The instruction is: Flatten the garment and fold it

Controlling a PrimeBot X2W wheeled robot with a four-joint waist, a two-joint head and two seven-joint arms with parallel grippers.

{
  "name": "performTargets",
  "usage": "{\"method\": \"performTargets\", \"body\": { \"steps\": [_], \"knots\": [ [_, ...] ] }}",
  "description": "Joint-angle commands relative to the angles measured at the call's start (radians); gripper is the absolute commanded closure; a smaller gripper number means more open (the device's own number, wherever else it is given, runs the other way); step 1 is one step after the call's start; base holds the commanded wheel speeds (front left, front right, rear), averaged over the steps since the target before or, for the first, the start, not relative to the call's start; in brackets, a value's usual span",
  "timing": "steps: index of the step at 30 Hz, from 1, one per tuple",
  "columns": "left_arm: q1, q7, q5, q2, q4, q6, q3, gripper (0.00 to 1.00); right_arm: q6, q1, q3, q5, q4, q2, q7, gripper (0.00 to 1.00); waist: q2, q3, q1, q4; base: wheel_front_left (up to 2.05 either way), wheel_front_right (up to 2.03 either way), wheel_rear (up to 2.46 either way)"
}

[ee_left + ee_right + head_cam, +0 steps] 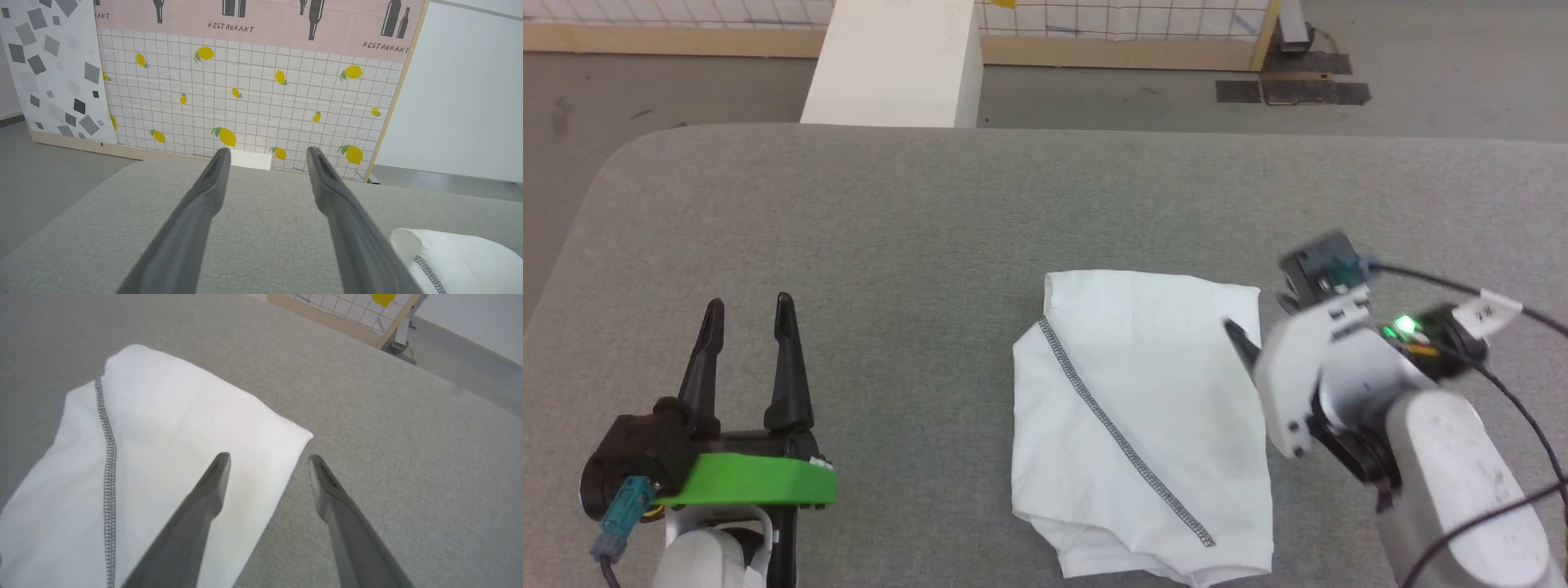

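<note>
Jaws are spread wide on both sides, nothing held. The garment (pixel 1143 416) lies folded in a rough rectangle on the grey table (pixel 849 212), right of centre. The right jaws straddle its right edge; the left jaws sit well apart.

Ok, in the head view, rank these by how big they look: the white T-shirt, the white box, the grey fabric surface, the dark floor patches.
1. grey fabric surface
2. T-shirt
3. white box: farther away and cut off by the frame, so true size unsure
4. dark floor patches
</note>
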Motion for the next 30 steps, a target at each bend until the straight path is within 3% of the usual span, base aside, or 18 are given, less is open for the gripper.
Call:
{"method": "performTargets", "body": {
  "steps": [1,5,15,16,17,18,23,27,30],
  "knots": [
    [0.009,-0.005,0.007,0.003,-0.002,-0.007,-0.004,0.00,-0.002,0.043,-0.031,-0.035,-0.014,0.016,0.019,0.00,0.0000,0.005,0.0000,-0.007,0.00,0.00,0.00],
    [0.006,-0.005,0.007,0.004,-0.002,-0.007,-0.011,0.00,-0.002,0.136,-0.095,-0.082,-0.024,0.053,0.067,0.00,0.0000,0.020,0.0000,-0.007,0.00,0.00,0.00],
    [-0.005,-0.005,0.007,0.002,0.004,-0.007,-0.029,0.00,-0.002,0.198,-0.079,-0.086,0.051,0.087,0.110,0.00,0.0000,0.046,0.0000,0.014,0.00,0.00,0.00],
    [-0.005,-0.005,0.007,0.002,0.004,-0.007,-0.030,0.00,-0.002,0.197,-0.080,-0.086,0.058,0.087,0.112,0.08,0.0000,0.046,0.0000,0.015,0.00,0.00,0.00],
    [-0.005,-0.005,0.008,0.001,0.005,-0.007,-0.029,0.00,-0.002,0.195,-0.081,-0.087,0.064,0.088,0.110,0.91,0.0000,0.046,0.0000,0.016,0.00,0.00,0.00],
    [-0.005,-0.005,0.008,0.001,0.005,-0.007,-0.029,0.00,-0.002,0.193,-0.080,-0.088,0.068,0.088,0.109,1.00,0.0000,0.045,0.0000,0.016,0.00,0.00,0.00],
    [0.014,-0.005,0.012,-0.002,0.000,-0.007,-0.011,0.00,-0.002,0.181,-0.047,-0.063,0.052,0.048,0.109,1.00,0.0000,0.037,0.0000,-0.010,0.00,0.00,0.00],
    [0.035,-0.005,0.013,-0.002,-0.014,-0.006,0.010,0.00,-0.002,0.162,0.028,-0.024,-0.006,-0.067,0.139,1.00,0.0000,0.045,0.0000,-0.081,0.00,0.00,0.00],
    [0.051,-0.005,0.009,0.000,-0.031,-0.005,0.038,0.00,-0.002,0.123,0.119,0.018,-0.048,-0.193,0.176,1.00,0.0000,0.064,0.0000,-0.174,0.00,0.00,0.00]
  ]
}}
